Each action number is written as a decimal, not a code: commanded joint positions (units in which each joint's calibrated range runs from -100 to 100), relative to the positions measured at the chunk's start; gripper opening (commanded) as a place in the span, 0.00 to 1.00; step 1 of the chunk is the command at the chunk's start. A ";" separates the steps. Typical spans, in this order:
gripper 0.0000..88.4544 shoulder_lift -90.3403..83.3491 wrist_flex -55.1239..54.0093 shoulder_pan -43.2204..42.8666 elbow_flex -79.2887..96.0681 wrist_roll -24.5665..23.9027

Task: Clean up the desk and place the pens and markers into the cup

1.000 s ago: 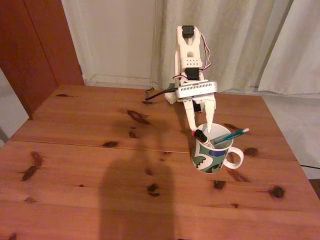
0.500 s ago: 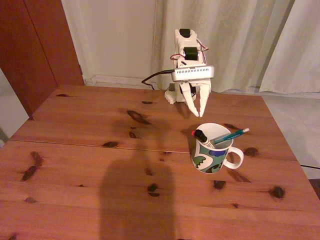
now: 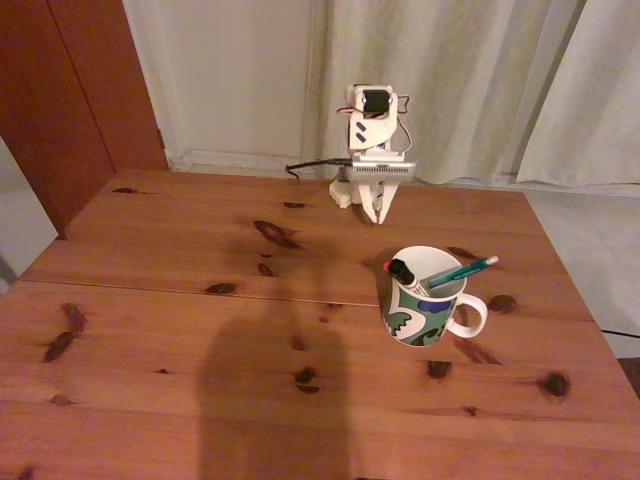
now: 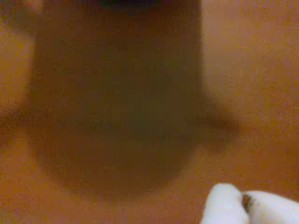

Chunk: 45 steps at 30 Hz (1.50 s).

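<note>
- A broad dark shadow (image 3: 265,400) is seen on the nearest part of the desk (image 3: 150,330), in the fixed view; a seam (image 3: 180,290) is crossed by it further back
- Dark knots are scattered over the reddish-brown wood, near and far
- The cup (image 3: 425,296) is found standing upright right of centre in the fixed view, its handle turned to the right, green, blue and black pattern round its lower part
- Three sticks are held inside the cup, leaning on its rim: a white marker (image 3: 407,275) with its black cap up at the left, a black pen's red end (image 3: 387,267) just beside that cap, and a teal-green pen (image 3: 462,270) slanting out over the right rim
- Well behind the cup, the white arm (image 3: 368,140) is folded up over its base at the far edge of the desk, with the gripper (image 3: 375,213) pointing down, just above the wood
- The fingers are pressed together with nothing between them; in the wrist view the two white fingertips (image 4: 226,205) are seen touching, low at the right, over blurred wood and a large shadow
- A black cable (image 3: 310,168) is led off left from the camera on the gripper
- Pale curtains (image 3: 470,80) and a dark red door (image 3: 70,90) are noted behind
</note>
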 commanded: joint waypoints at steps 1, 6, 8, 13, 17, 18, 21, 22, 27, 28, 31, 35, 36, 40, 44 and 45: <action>0.01 -5.24 2.81 -0.25 4.04 1.01; 0.01 -12.61 7.54 -0.09 9.72 2.06; 0.01 -15.01 8.23 -0.09 9.81 2.22; 0.01 -16.58 8.40 -0.17 9.90 2.22; 0.01 -16.58 8.40 -0.17 9.90 2.22; 0.01 -16.58 8.40 -0.17 9.90 2.22; 0.01 -16.58 8.40 0.07 9.90 2.27; 0.01 -16.58 8.40 0.23 9.90 2.27; 0.01 -16.58 8.49 -0.66 9.90 2.06; 0.01 -16.58 8.49 -0.74 9.90 1.90; 0.01 -16.58 8.49 -0.82 9.90 2.22; 0.01 -16.58 8.49 -0.82 9.90 2.22; 0.01 -16.58 8.49 -0.82 9.90 2.22; 0.01 -16.49 8.49 -0.74 9.90 2.22; 0.01 -16.49 8.49 -0.41 9.90 2.22; 0.01 -16.49 8.49 -0.41 9.90 2.22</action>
